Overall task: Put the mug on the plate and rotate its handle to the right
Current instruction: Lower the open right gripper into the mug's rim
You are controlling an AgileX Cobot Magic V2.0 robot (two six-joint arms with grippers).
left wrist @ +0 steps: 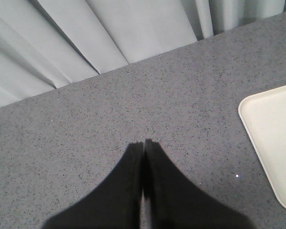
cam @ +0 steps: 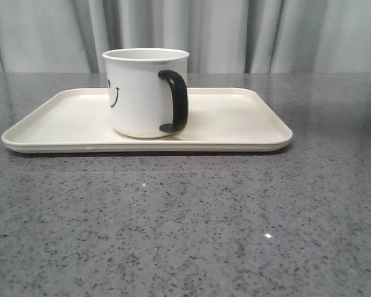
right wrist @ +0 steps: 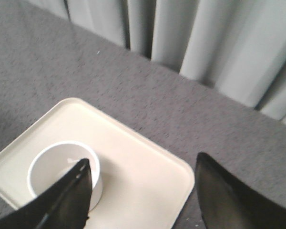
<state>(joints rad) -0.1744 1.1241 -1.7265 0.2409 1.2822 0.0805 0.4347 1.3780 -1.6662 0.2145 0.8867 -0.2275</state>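
Front view: mug [cam: 142, 93] stands upright on plate [cam: 235, 120], left of centre, so placing looks done; handle [cam: 175, 101] faces toward cam and a bit right, so I'd judge the turn partly done, w/ some rotation perhaps left. No arms visible here. Left wrist view: left end effector [left wrist: 144, 143] fingers pressed together, holding nothing, over bare worktop [left wrist: 109, 109], plate corner off to one side. Right wrist view: right end effector [right wrist: 143, 191] spread wide, empty, hovering above plate, one finger overlapping mug rim in view; contact can't be told.
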